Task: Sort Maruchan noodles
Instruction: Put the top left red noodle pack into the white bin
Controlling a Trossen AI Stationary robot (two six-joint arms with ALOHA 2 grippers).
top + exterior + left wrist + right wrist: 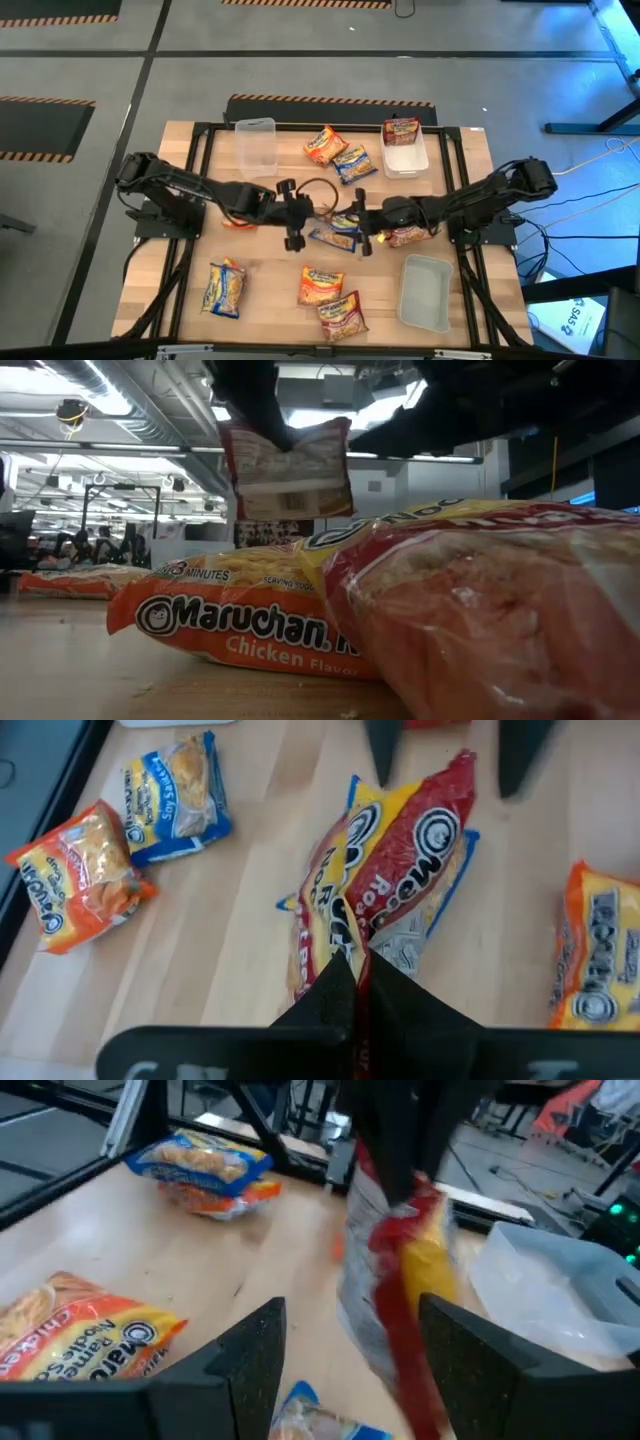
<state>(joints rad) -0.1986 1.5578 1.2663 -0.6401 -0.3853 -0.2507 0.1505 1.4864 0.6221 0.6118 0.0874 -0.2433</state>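
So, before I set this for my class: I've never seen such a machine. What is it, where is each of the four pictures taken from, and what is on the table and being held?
It is a robot with two dark arms, each ending in a two-finger gripper.

One picture looks straight down, one sits at table height, and one camera rides on each wrist.

On the wooden table lie Maruchan noodle packets, such as an orange chicken packet, plus three clear plastic tubs.

The left gripper is shut on a red packet, lifted above the table. The right gripper is open, facing that packet and holding nothing.
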